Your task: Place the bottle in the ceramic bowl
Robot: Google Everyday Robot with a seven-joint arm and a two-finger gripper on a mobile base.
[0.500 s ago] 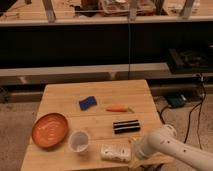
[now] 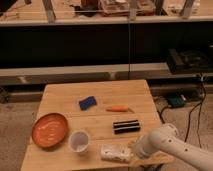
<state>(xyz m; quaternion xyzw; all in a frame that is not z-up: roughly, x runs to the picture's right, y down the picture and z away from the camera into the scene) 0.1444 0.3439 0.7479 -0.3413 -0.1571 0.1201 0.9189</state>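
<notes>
The bottle is a small whitish cylinder lying on its side near the front edge of the wooden table. The ceramic bowl is wide, shallow and orange-brown, at the table's front left, apart from the bottle. My white arm comes in from the lower right. My gripper is at the bottle's right end, mostly hidden behind the arm's wrist.
A translucent white cup stands between bowl and bottle. A black bar lies just behind the bottle. A blue sponge-like object and an orange carrot-like stick lie mid-table. Dark shelving runs behind; cables and a box lie on the floor at right.
The arm has barely moved, keeping the gripper close against the bottle's right end. The bottle, bowl and cup stay where they were.
</notes>
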